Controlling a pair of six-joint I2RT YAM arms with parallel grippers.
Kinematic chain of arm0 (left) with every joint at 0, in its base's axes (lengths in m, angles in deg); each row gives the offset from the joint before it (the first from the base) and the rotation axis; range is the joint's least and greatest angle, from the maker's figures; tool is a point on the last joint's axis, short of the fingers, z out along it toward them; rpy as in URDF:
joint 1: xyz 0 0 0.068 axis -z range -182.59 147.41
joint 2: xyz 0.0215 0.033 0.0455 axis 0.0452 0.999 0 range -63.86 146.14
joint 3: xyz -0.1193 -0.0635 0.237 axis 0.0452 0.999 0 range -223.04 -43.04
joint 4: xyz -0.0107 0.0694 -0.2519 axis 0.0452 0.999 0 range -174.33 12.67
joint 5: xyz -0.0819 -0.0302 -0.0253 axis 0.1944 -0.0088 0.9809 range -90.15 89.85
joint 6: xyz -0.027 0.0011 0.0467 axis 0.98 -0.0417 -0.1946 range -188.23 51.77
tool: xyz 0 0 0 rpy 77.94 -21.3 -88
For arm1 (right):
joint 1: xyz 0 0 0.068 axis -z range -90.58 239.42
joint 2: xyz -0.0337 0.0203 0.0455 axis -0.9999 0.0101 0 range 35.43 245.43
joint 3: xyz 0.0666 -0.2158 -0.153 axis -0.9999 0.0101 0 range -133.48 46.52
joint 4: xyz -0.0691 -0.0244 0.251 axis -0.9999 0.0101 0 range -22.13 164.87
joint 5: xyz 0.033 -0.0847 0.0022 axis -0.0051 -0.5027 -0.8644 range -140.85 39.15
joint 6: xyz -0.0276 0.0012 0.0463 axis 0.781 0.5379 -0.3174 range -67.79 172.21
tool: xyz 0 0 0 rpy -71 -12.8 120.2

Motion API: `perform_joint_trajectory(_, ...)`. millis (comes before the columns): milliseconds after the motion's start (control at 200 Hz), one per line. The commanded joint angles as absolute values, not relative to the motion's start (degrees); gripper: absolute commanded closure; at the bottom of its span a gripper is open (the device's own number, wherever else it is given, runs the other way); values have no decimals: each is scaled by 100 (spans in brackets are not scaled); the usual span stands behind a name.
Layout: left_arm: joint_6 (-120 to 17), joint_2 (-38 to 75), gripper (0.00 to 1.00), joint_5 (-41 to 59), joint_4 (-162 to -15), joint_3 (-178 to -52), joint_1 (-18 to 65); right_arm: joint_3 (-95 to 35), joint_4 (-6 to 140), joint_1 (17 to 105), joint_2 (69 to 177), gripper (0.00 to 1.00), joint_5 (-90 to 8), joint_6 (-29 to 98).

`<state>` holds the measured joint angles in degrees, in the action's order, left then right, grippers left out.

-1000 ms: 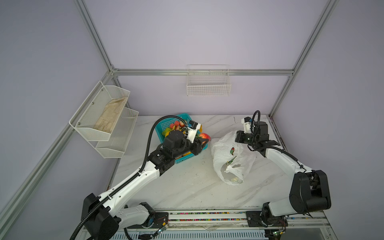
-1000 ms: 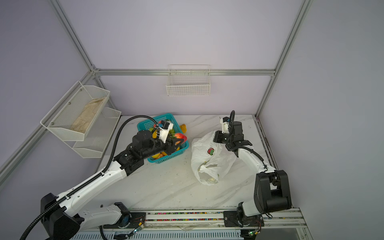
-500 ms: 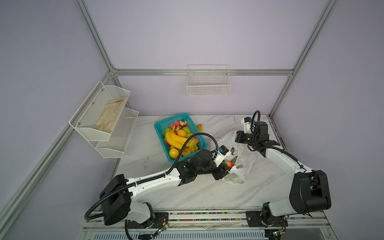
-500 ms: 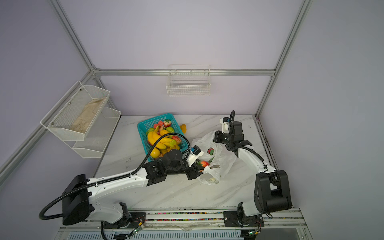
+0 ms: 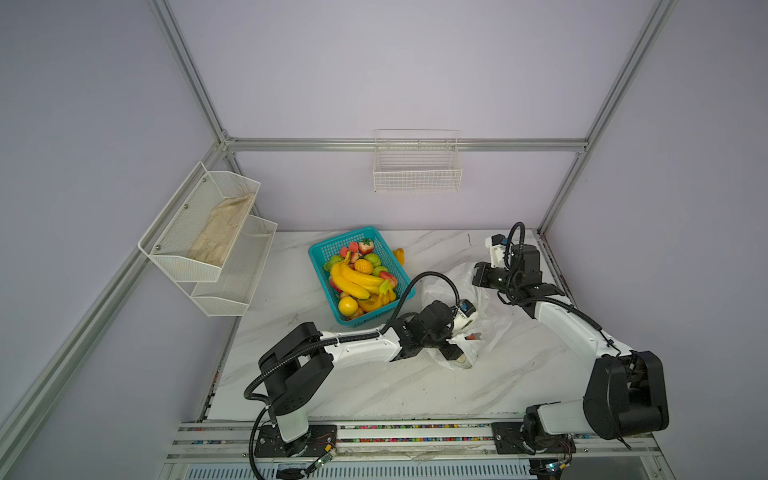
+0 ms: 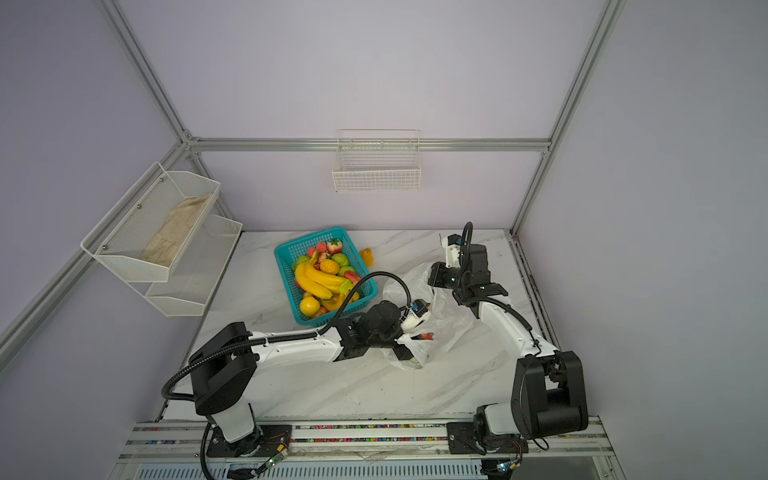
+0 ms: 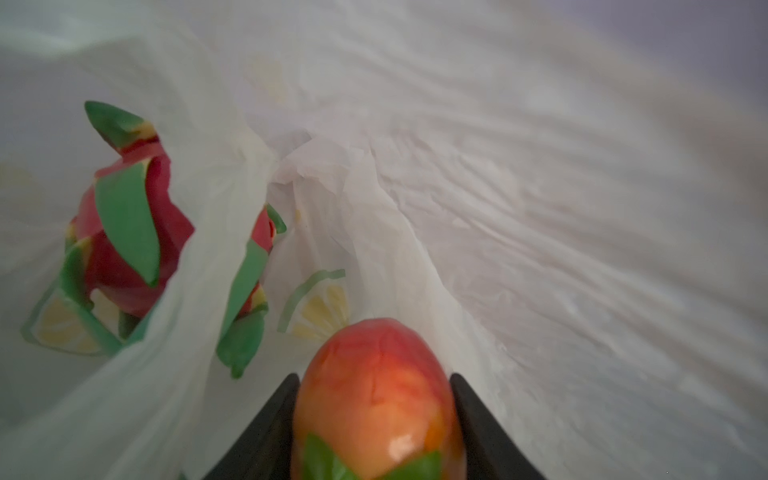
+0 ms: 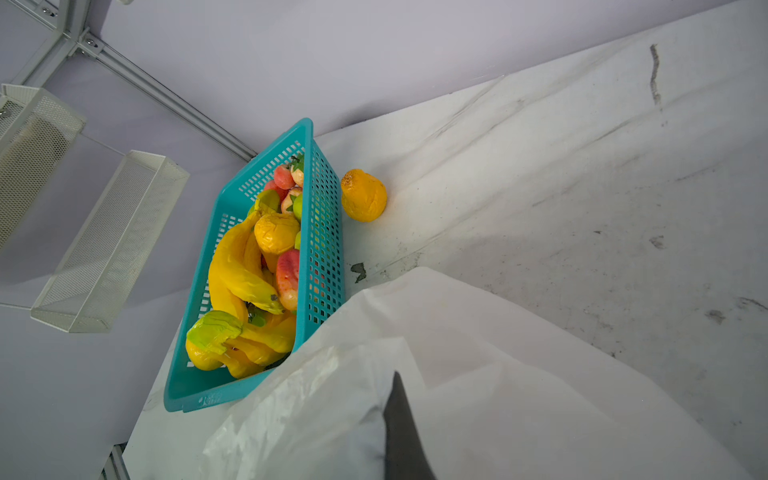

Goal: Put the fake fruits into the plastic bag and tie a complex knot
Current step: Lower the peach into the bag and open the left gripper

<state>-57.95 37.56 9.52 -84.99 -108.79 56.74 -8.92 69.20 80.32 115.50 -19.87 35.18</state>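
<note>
Toward 11 o'clock on the worktop [image 5: 332, 386]: teal basket [image 5: 357, 319], heaped with most of the fake fruits [image 5: 353, 282], among them bananas, oranges, strawberries and green pears. Just off its 2 o'clock corner, one loose yellow fruit [image 5: 399, 254] on the marble. Light, hard, glossy and rounded by the look, so likely to squirt out of a shallow pinch. Best taken across the widest part, and the bananas across the middle of the curve.

Toward 3 o'clock: the plastic bag [image 5: 494, 324], thin, limp and crinkly, likely to collapse unless held up. Best gripped at the rim or handle strips, not through film lying over a fruit. Left tool [image 5: 461, 345] reaching in through the mouth from the bag's 8 o'clock, jaws against both flanks of a red-orange fruit [image 7: 374, 395], apparently pinching it, low inside the bag. Just ahead, partly behind a fold of film, a dragon fruit [image 7: 124, 232] lying in the bag. At the bag's 12 o'clock edge, right tool [image 5: 478, 277] pressed together on the film, holding the rim up. Tying not yet begun, by the look.
</note>
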Motion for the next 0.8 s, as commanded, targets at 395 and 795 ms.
perform_joint_trajectory(395, -6006, 2195, 24, 649, -8544, -10326, 5621, -881, 7038, 8039, 11446, 100, -2326, 3556)
perform_joint_trajectory(795, -5971, 427, 24, -179, -7897, -9640, 4689, -916, 6989, 8051, 11646, 100, -2458, 3648)
